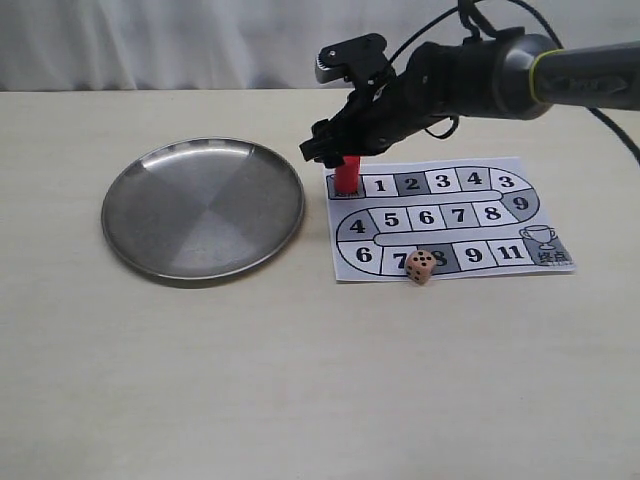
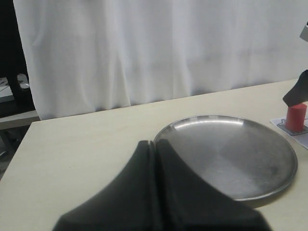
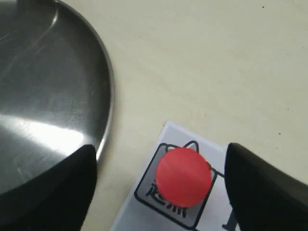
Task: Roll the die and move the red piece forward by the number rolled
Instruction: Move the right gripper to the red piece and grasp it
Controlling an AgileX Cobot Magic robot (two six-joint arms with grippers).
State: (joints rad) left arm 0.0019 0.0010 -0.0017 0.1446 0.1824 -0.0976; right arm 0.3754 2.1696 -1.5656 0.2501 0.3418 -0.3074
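The right gripper [image 1: 338, 158] hangs directly over the red piece [image 1: 346, 176] with its fingers [image 3: 72, 187] spread wide, one on either side of the piece and neither touching it. To my eye that is the set-up for a plain pinch from above, not yet made. The piece stands upright on the start square at the far left corner of the board [image 1: 520, 215], where a game would begin. The die [image 1: 421, 266] sits at the board's near edge, over squares 7 and 8, so the roll looks done, though I cannot count the pips with any confidence. The left gripper [image 2: 155, 192] is off on the left, short of the plate [image 1: 200, 210], its fingers pressed together on nothing, seemingly parked out of the way. As for room, the piece is hemmed in on its left: the plate's rim lies just beside that corner of the board, so the left finger has little margin there. To the right the far row of numbered squares runs open, the die is well apart from it, and the table [image 1: 300, 380] lies bare nearer me.
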